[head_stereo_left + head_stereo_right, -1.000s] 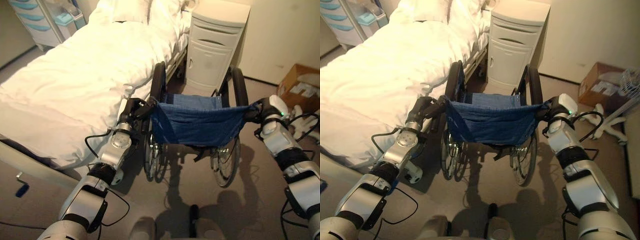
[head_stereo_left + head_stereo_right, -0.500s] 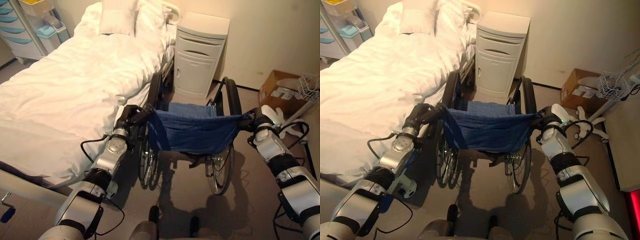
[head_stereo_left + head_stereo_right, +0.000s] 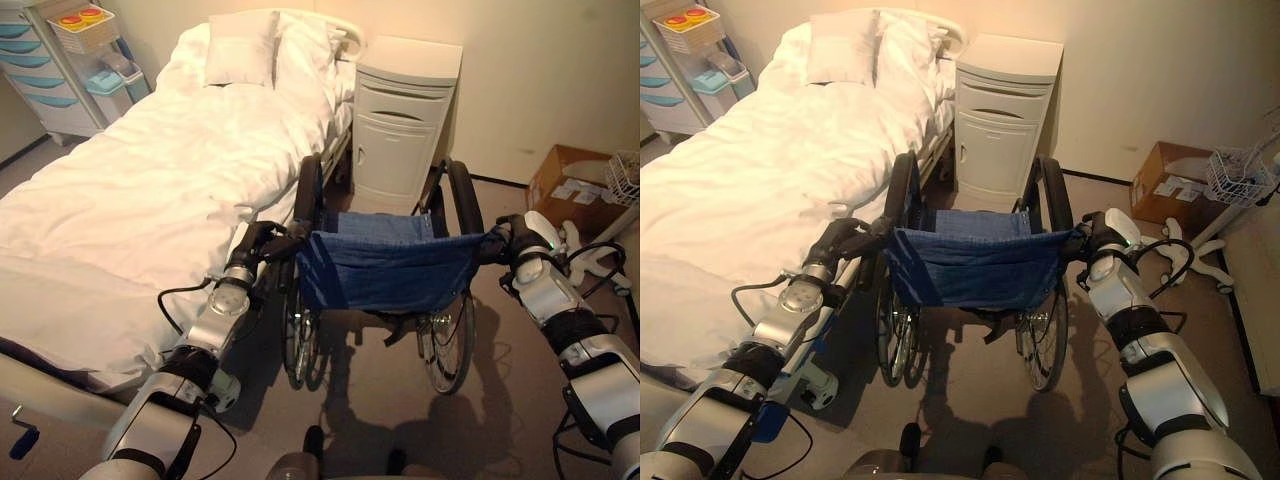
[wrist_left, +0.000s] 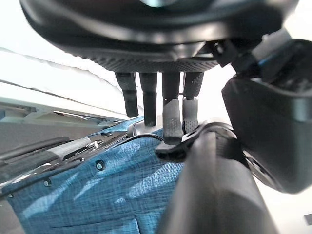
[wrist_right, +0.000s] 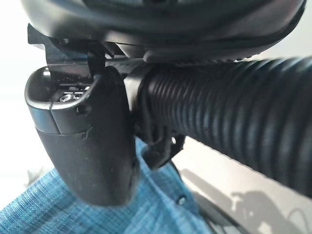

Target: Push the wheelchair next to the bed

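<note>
Blue-fabric, black-wheeled wheelchair [image 3: 385, 265]: now further along the white-sheeted bed [image 3: 130, 190], nearer the cream bedside cabinet [image 3: 400, 125].
Hands: both have travelled forward with the handles.

White bedside cabinet [image 3: 402, 120] against the wall, drawer trolley [image 3: 52, 70] far left, cardboard box [image 3: 568, 187] far right.

Grey floor [image 3: 370, 400] carries wheelchair [image 3: 385, 270], bed [image 3: 150, 190], cabinet [image 3: 400, 125] — cardboard box [image 3: 575, 190].
</note>
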Robot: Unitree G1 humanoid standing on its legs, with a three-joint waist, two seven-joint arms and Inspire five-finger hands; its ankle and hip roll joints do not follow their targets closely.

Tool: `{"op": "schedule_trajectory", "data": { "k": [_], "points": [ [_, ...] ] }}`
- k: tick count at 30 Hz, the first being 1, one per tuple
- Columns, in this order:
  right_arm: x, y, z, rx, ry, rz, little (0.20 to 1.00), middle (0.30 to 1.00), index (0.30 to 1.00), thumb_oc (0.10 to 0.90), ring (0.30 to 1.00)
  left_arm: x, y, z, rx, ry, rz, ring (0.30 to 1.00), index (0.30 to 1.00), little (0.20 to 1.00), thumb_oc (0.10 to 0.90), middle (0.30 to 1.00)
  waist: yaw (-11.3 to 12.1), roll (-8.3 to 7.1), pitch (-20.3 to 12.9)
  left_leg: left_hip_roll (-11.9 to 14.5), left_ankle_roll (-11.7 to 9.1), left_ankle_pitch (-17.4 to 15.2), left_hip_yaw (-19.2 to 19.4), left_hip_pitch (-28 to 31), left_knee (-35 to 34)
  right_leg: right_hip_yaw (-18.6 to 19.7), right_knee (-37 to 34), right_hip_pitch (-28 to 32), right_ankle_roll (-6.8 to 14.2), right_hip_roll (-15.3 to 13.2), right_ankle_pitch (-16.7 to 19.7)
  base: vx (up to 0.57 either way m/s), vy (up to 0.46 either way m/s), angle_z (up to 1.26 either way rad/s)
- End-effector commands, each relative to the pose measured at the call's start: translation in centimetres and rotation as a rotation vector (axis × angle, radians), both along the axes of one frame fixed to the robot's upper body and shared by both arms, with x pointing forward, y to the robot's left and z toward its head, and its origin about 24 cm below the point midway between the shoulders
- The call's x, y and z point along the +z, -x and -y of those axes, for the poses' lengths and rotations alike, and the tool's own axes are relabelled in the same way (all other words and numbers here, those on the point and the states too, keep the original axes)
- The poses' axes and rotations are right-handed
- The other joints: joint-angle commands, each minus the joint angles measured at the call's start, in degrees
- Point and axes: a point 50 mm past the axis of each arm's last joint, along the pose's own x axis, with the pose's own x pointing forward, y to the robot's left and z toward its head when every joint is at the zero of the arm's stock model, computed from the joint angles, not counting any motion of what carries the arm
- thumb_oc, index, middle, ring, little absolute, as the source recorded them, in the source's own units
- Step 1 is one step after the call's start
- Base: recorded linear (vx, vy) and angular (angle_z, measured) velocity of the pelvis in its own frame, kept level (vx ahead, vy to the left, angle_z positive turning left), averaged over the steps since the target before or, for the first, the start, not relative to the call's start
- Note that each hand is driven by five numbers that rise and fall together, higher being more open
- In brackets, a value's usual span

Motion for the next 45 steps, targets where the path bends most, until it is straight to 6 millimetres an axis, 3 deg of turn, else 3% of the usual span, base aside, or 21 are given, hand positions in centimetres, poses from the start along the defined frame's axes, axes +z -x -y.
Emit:
{"op": "schedule_trajectory", "data": {
  "k": [1, 10, 18, 28, 39, 45],
  "points": [
    [0.7, -1.1, -6.0, 0.291, -0.357, -0.026, 0.9, 0.9, 0.9, 0.8, 0.9, -0.6, 0.2, -1.7, -0.013, -0.055, -0.097, 0.9, 0.9, 0.9, 0.8, 0.9, 1.9, -1.14, 1.9, -1.7, 1.2, -7.4, 1.7, 1.3, 1.6, 1.7, 7.0, -2.4, 1.7, -2.9, -1.8, 0.0, 0.0, 0.0],
    [6.2, -1.9, -3.1, 0.303, -0.461, 0.054, 0.9, 0.9, 0.9, 0.8, 0.9, 1.0, 0.1, -4.1, -0.04, 0.094, -0.114, 0.9, 0.9, 0.9, 0.8, 0.9, 1.4, -1.73, -0.9, -1.3, 0.8, -7.9, 2.5, 3.2, 1.0, 1.4, 6.6, -1.3, 1.4, -2.5, -2.4, 0.0, 0.0, 0.0],
    [8.0, -1.4, -1.7, 0.3, -0.637, 0.209, 0.9, 0.9, 0.9, 0.8, 0.9, 1.9, 0.3, -5.3, -0.021, 0.373, -0.054, 0.9, 0.9, 0.9, 0.8, 0.9, 0.9, -2.11, -2.1, -1.0, 0.5, -8.2, 3.0, 4.2, 0.2, 1.2, 5.5, -0.5, 1.2, -2.2, -2.6, 0.0, -0.008, -0.01],
    [11.9, 0.0, 1.1, 0.32, -0.864, 0.531, 0.9, 0.9, 0.9, 0.8, 0.9, 0.7, 1.9, -7.2, 0.014, 0.603, -0.004, 0.9, 0.9, 0.9, 0.8, 0.9, -0.3, -2.47, -3.5, -0.9, 0.3, -8.9, 3.5, 5.0, -0.5, 1.2, 4.0, 0.1, 0.9, -1.6, -3.1, -0.01, -0.007, -0.02],
    [12.9, 1.9, 4.8, 0.302, -1.085, 0.683, 0.9, 0.9, 0.9, 0.8, 0.9, 0.5, 3.0, -9.4, 0.054, 0.824, 0.069, 0.9, 0.9, 0.9, 0.8, 0.9, -1.4, -2.82, -4.6, -0.5, -0.1, -9.4, 4.5, 5.8, -1.3, 0.9, 2.7, 0.7, 0.8, -1.2, -3.3, 0.0, -0.001, 0.0],
    [12.4, 2.7, 5.8, 0.332, -1.426, 0.739, 0.9, 0.9, 0.9, 0.8, 0.9, -1.6, 4.5, -10.5, 0.114, 0.874, 0.041, 0.9, 0.9, 0.9, 0.8, 0.9, -2.0, -2.92, -5.1, -0.3, -0.3, -9.8, 5.1, 6.2, -1.4, 0.7, 2.0, 1.0, 0.8, -1.0, -3.4, 0.0, -0.006, -0.02]
  ]
}}
